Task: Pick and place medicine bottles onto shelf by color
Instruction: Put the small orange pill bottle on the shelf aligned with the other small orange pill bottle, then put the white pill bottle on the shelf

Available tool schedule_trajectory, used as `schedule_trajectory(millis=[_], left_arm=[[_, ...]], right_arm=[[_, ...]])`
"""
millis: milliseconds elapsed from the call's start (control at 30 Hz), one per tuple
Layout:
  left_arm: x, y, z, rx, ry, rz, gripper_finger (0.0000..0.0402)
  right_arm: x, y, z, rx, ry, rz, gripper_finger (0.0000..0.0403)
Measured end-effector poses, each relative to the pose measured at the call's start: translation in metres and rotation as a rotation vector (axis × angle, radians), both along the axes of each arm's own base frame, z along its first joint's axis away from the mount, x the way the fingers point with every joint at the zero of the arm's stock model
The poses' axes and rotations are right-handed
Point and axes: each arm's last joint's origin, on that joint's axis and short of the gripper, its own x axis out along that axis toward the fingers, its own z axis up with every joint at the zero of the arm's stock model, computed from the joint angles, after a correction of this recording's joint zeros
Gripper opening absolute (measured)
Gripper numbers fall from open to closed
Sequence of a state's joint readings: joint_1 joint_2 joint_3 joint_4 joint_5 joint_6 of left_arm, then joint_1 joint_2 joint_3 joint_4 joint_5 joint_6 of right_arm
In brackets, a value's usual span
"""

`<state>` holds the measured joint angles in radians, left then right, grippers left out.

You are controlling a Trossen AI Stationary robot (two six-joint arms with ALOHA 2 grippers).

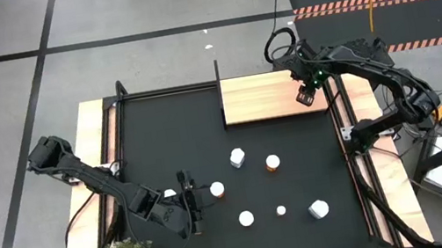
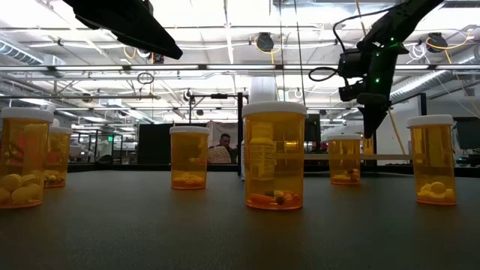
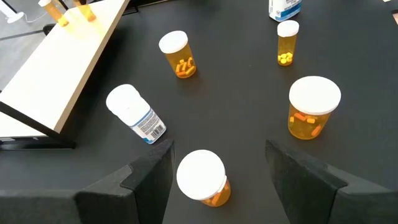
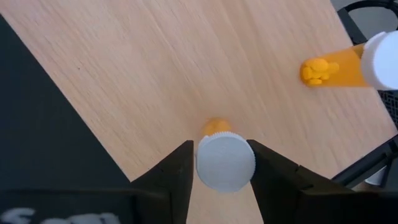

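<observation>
a black mat (image 1: pixel 170 141) carries eight medicine bottles (image 1: pixel 273 163) and the shelf (image 1: pixel 266 97), which holds two more.

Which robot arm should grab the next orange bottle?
Probably the left. Its open claw already hangs over an orange bottle on the black mat. The right claw is busy at the shelf, around another bottle there.

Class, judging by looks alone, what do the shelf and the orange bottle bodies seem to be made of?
The shelf: likely light wood or a wood-look laminate, matt, with fine pale grain lines. The orange bottle bodies: probably translucent amber plastic, glossy; the pills show through the wall.
</observation>
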<state>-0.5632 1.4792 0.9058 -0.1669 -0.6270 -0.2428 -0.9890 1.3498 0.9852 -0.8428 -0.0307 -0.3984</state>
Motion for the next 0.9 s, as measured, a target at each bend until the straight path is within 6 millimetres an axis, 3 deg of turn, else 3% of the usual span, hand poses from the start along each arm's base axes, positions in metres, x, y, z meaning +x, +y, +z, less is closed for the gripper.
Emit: schedule_trajectory(millis=[600,767,900], left_arm=[[0.000,0.000,0.000,-0.001,0.000,0.000,0.0248],[0.000,0.000,0.000,0.000,0.000,0.000,0.0248],[0.000,0.000,0.000,-0.002,-0.002,0.000,0.0248]], right_arm=[[0.004,-0.004,0.004,-0.064,-0.043,-0.016,0.0191],[0.007,0.001,0.018,-0.146,-0.117,-0.026,0.0194],[0.010,0.018,0.038,-0.216,-0.198,-0.013,0.0194]])
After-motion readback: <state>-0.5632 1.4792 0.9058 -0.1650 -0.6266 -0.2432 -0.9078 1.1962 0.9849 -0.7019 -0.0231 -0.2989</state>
